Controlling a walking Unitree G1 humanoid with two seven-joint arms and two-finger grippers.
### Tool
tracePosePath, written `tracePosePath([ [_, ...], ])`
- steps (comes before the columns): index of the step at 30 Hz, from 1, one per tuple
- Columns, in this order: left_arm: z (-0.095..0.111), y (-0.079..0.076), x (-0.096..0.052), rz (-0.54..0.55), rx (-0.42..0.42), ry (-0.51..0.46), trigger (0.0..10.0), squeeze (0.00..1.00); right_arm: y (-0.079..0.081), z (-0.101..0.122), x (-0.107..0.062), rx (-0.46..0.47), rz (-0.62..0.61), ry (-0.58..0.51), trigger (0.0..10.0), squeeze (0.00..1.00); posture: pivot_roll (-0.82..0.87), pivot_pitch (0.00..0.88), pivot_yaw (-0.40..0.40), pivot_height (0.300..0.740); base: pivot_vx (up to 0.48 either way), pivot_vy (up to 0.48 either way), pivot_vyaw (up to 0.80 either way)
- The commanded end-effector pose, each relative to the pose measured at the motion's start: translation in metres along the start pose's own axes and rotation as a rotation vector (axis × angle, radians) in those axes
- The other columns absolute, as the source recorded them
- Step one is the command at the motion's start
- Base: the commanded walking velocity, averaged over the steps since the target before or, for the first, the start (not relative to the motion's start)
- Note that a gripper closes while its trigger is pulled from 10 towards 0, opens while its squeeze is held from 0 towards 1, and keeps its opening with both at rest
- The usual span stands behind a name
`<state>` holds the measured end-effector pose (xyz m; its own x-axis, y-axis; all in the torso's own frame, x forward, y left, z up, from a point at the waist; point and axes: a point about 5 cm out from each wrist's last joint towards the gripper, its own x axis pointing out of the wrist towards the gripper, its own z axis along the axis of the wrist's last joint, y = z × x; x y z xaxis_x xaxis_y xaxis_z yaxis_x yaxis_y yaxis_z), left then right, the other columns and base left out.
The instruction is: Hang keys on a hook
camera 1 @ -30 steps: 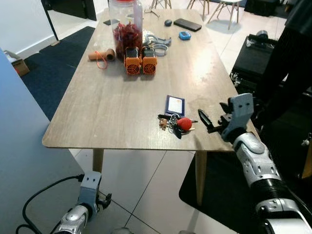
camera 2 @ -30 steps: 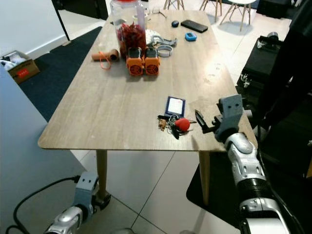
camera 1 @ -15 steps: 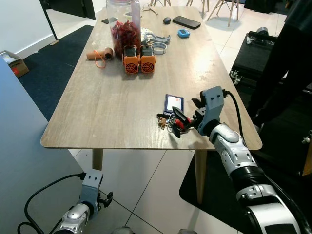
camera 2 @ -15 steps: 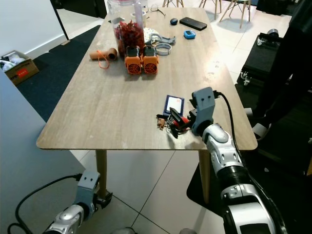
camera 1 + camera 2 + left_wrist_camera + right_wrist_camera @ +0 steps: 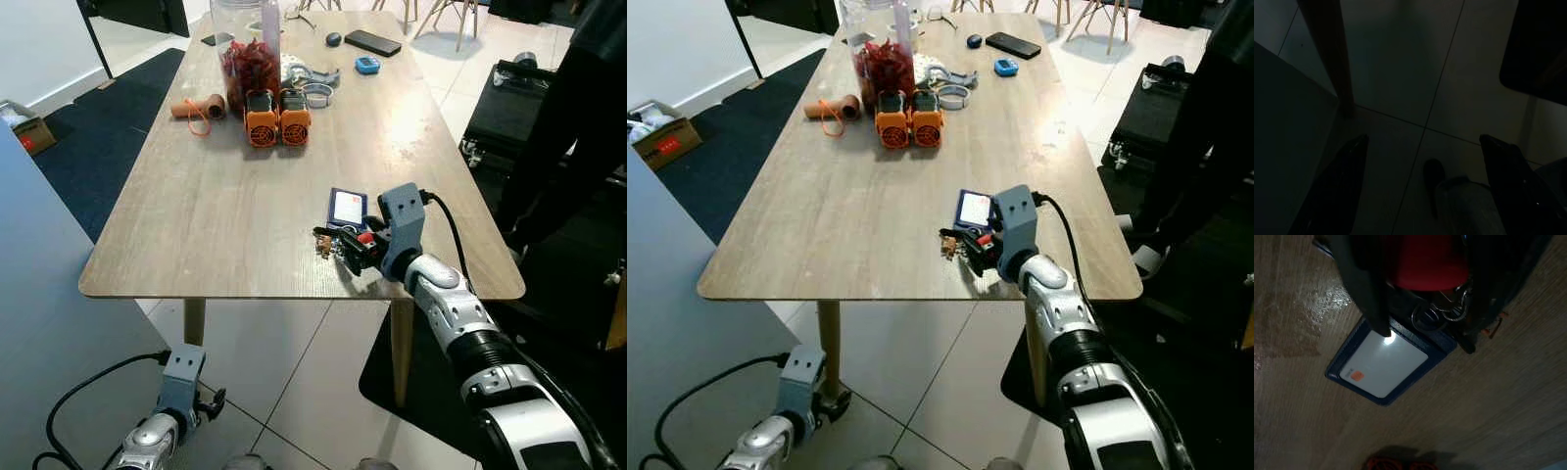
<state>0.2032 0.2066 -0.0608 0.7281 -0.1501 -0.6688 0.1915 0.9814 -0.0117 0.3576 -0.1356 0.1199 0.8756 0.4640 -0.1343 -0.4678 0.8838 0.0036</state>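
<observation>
Wooden table (image 5: 225, 196) seen from the head camera, with the right gripper (image 5: 359, 251) lowered onto the keys (image 5: 962, 245) near the table's front edge. The bunch includes a red fob (image 5: 1425, 264), metal rings and a dark blue card holder (image 5: 1382, 363) with a white insert lying flat on the wood. In the right wrist view the 2 black fingers (image 5: 1362, 284) straddle the red fob, 1 on each side, close against it; whether they actually clamp it cannot be told. At the far end of the table stand a clear jar of red contents (image 5: 249, 61), 2 orange blocks (image 5: 277, 117), a cardboard tube (image 5: 196, 105) and a black phone (image 5: 370, 42). The left gripper (image 5: 1425, 196) hangs low over the tiled floor (image 5: 294, 382) beside a table leg (image 5: 1327, 54), fingers spread apart.
</observation>
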Motion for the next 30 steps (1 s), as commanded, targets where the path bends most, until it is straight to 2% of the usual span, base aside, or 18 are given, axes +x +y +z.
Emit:
tracePosePath([
  [1, -0.005, 0.001, -0.002, -0.002, 0.001, 0.013, 10.0, 0.0, -0.001, -0.008, -0.002, 0.025, -0.014, 0.027, 10.0, 0.0, 0.04, 0.109, -0.003, 0.74, 0.0, 0.0, 0.0],
  [14, -0.003, 0.001, -0.002, -0.011, 0.008, 0.01, 10.0, 0.0, -0.008, -0.02, -0.013, 0.023, -0.045, 0.085, 10.0, 0.0, 0.04, 0.113, 0.004, 0.74, 0.0, 0.0, 0.0],
  [23, -0.001, 0.001, -0.001, -0.016, 0.018, 0.008, 10.0, 0.0, -0.009, -0.022, -0.014, 0.023, -0.039, 0.107, 10.0, 0.0, 0.04, 0.116, 0.005, 0.74, 0.0, 0.0, 0.0],
  [24, 0.0, 0.001, -0.001, -0.017, 0.02, 0.007, 10.0, 0.0, -0.009, -0.023, -0.014, 0.024, -0.037, 0.111, 2.8, 0.0, 0.04, 0.115, 0.005, 0.74, 0.0, 0.0, 0.0],
  [26, 0.0, 0.001, -0.001, -0.018, 0.021, 0.007, 10.0, 0.0, -0.009, -0.023, -0.015, 0.025, -0.037, 0.113, 2.8, 0.0, 0.04, 0.115, 0.005, 0.74, 0.0, 0.0, 0.0],
  [27, 0.0, 0.001, -0.001, -0.019, 0.023, 0.007, 10.0, 0.0, -0.009, -0.023, -0.015, 0.027, -0.038, 0.115, 0.0, 0.0, 0.04, 0.112, 0.005, 0.74, 0.0, 0.0, 0.0],
  [30, 0.0, 0.0, -0.001, -0.024, 0.032, 0.007, 10.0, 0.0, -0.009, -0.024, -0.016, 0.029, -0.04, 0.117, 0.0, 0.0, 0.04, 0.106, 0.006, 0.74, 0.0, 0.0, 0.0],
])
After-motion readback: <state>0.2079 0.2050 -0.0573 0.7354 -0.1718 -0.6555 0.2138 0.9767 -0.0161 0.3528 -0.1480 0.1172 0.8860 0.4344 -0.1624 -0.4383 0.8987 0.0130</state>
